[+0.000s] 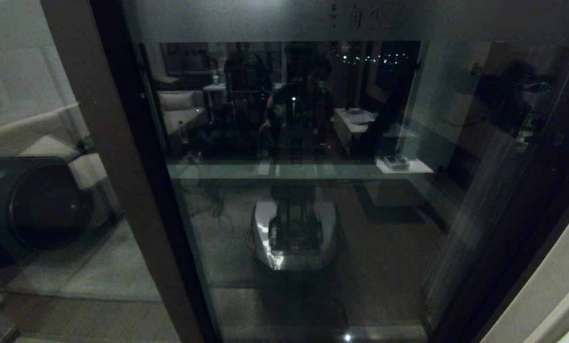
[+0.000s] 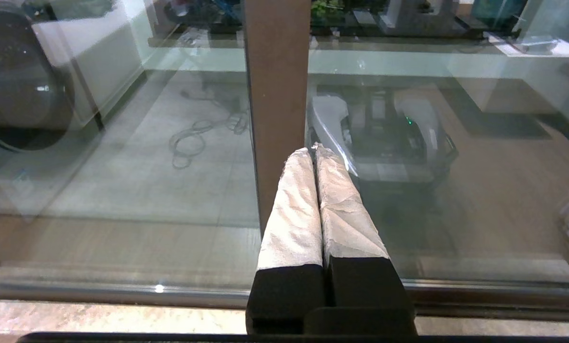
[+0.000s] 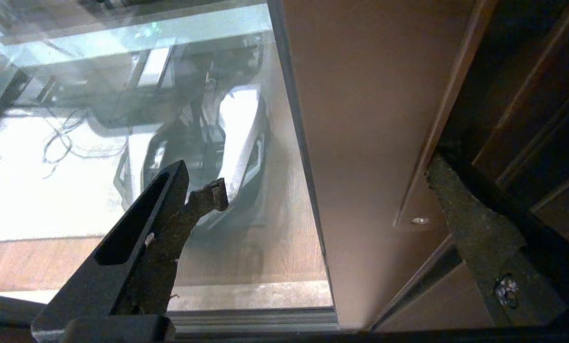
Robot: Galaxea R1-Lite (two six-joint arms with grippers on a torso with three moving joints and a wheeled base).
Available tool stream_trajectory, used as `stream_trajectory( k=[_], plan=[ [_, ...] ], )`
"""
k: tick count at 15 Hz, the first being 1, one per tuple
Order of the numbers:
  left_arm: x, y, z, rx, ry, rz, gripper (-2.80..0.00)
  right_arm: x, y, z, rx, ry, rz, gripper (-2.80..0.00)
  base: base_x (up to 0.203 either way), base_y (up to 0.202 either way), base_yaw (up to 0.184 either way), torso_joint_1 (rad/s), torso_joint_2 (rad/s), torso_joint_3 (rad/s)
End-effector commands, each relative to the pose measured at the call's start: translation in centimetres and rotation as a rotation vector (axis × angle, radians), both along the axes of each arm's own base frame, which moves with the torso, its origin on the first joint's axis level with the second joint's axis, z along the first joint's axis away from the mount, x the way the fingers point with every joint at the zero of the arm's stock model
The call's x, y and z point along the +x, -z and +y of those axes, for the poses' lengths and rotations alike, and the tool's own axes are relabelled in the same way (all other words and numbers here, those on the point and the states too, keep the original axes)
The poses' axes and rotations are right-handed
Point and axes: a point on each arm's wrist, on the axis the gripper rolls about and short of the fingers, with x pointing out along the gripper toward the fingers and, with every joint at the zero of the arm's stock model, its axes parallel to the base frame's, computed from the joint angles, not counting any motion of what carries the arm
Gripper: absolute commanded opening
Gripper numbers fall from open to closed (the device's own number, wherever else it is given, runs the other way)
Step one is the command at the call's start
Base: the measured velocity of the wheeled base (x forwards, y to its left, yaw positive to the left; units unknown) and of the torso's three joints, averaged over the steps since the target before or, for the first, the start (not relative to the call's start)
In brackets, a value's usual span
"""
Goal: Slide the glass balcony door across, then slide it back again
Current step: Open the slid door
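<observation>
At the far left of the head view a dark front-loading washing machine (image 1: 36,205) stands behind glass, its round door facing the room, on a pale tiled balcony floor (image 1: 98,267). Next to it runs a dark brown upright frame member (image 1: 117,166), leaning across the view from top left toward bottom centre. To its right the glass balcony door (image 1: 360,214) fills most of the view: a tall pane with a frosted band (image 1: 313,19) across its top, its glass mirroring the robot's own white base (image 1: 294,233) and a dim room with a standing person. The door's right stile (image 1: 527,200) is very dark, and beyond it a pale wall edge (image 1: 551,286) shows at the lower right.

Neither arm appears in the head view. In the left wrist view the left gripper (image 2: 314,148) has its white-wrapped fingers (image 2: 294,209) pressed together with nothing between them, their tips close against the brown upright (image 2: 277,95); whether they touch it cannot be told. A loose cable (image 2: 203,133) lies on the floor beyond the glass.

In the right wrist view the right gripper (image 3: 322,176) has its fingers (image 3: 474,224) spread wide, one on each side of the broad brown stile (image 3: 370,119), the worn pad of one over the glass and the other by the dark outer frame (image 3: 527,95). Contact with the stile cannot be judged.
</observation>
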Motion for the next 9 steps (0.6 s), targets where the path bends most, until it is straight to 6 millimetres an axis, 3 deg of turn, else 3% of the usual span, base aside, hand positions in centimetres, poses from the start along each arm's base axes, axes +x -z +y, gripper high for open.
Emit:
stream_trajectory(
  k=[1, 9],
  plan=[
    [0.0, 0.0, 0.0, 0.001, 0.0, 0.0, -2.8, -0.16, -0.08, 0.64, 0.004, -0.018, 0.003, 0.0, 0.0, 0.0, 0.0, 0.0, 0.0, 0.0],
    [0.0, 0.0, 0.0, 0.001, 0.0, 0.0, -2.8, -0.13, -0.06, 1.05, 0.005, -0.028, 0.006, 0.0, 0.0, 0.0, 0.0, 0.0, 0.0, 0.0]
  ],
)
